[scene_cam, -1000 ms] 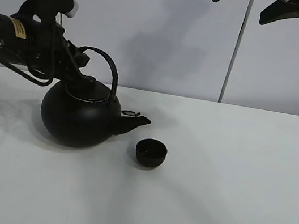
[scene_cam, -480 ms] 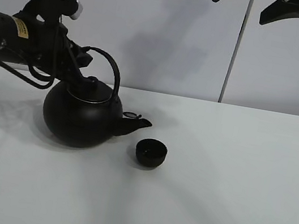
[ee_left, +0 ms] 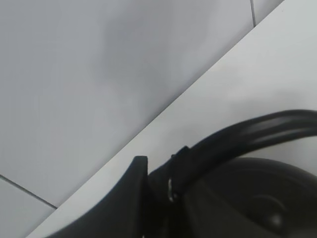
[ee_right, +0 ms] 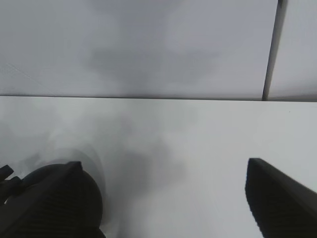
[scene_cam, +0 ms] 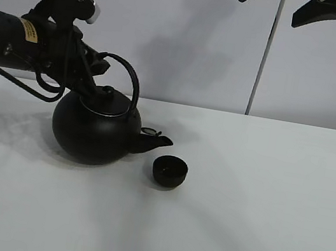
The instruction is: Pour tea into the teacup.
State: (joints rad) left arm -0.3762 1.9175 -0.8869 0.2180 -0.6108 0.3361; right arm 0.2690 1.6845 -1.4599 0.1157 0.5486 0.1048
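Observation:
The black kettle point(scene_cam: 95, 131) is at the left of the white table point(scene_cam: 258, 205), and I cannot tell whether its base touches the surface. My left gripper point(scene_cam: 96, 64) is shut on the left end of its arched handle point(scene_cam: 131, 82). The left wrist view shows the same grip, with my left gripper point(ee_left: 166, 184) on the handle point(ee_left: 247, 134) above the kettle body point(ee_left: 257, 198). The spout point(scene_cam: 157, 141) points right, just behind and above the small black teacup point(scene_cam: 169, 170). My right gripper point(scene_cam: 282, 3) hangs open high at the back right, and the right wrist view shows nothing in my right gripper point(ee_right: 163, 198).
A grey wall with a vertical seam point(scene_cam: 265, 51) stands behind the table. White tabletop stretches to the right of the teacup and toward the front.
My left arm has shifted a little right, carrying the kettle closer to the teacup. The teacup and the right gripper have not moved.

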